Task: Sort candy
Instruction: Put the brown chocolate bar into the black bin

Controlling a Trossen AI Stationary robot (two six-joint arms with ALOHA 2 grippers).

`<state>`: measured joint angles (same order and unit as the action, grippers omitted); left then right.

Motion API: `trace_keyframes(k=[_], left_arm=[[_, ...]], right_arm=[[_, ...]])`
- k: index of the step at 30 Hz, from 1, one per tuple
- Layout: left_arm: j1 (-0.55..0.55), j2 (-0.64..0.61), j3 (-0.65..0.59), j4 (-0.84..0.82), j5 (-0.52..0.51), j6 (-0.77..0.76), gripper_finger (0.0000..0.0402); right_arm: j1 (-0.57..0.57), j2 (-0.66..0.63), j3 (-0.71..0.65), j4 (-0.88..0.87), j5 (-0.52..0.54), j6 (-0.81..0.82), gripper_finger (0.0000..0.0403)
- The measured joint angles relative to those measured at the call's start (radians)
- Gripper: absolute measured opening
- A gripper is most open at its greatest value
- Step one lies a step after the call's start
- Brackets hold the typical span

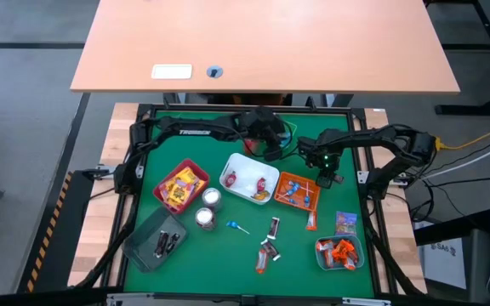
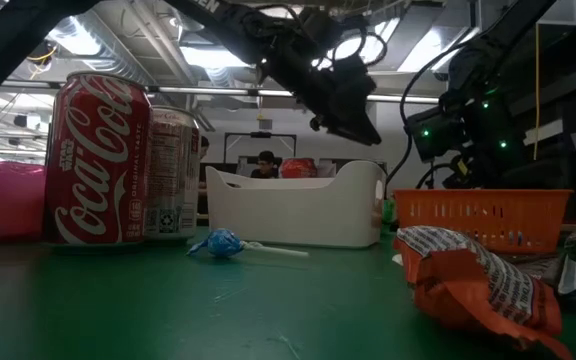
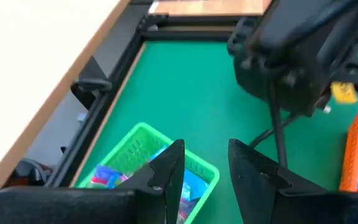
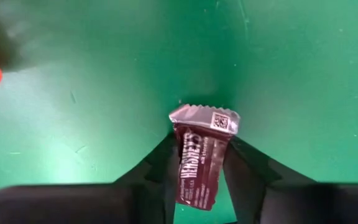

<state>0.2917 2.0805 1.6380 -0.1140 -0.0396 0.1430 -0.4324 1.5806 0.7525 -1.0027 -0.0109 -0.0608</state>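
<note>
Now, by item:
Right gripper (image 4: 197,171): its fingers are closing around a dark Hershey's bar (image 4: 199,163) between them, still lying on the green surface (image 1: 253,208); in the high view it sits at about 2 o'clock on the mat, just beside the far right corner of the orange tray (image 1: 297,190).
Left gripper (image 3: 207,171): hangs at roughly 12 o'clock over the mat, above the far edge of the white tray (image 1: 247,178); fingers spread a little, nothing between them.
Orange tray: holds blue lollipops.
White tray: small red pieces inside.
Red tray (image 1: 180,186): at 9 o'clock, with yellow packets.
Grey tray (image 1: 153,242): at 8 o'clock, with dark bars.
Other grey tray (image 1: 339,253): at 4 o'clock, with orange packets.
Loose candy: a blue lollipop (image 1: 236,226) near the centre, dark bars (image 1: 268,252) at 6 o'clock, a purple-blue packet (image 1: 345,223) just beyond the other grey tray.
Cans: two Coca-Cola cans (image 2: 100,160) stand touching, between the red tray and the lollipop.
</note>
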Motion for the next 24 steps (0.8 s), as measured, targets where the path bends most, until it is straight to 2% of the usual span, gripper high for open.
trace_keyframes(k=[4,13,24], left_arm=[[-0.004,-0.032,0.001,-0.004,-0.002,0.000,0.0114],[-0.020,-0.112,0.001,-0.043,-0.003,0.000,0.0114],[-0.069,-0.268,0.001,-0.280,-0.004,-0.003,0.0114]], right_arm=[[0.000,0.001,0.005,-0.017,0.000,0.000,0.0092],[0.000,0.001,0.053,-0.066,-0.034,-0.002,0.0095],[0.000,-0.090,0.187,-0.118,-0.034,-0.055,0.0093]])
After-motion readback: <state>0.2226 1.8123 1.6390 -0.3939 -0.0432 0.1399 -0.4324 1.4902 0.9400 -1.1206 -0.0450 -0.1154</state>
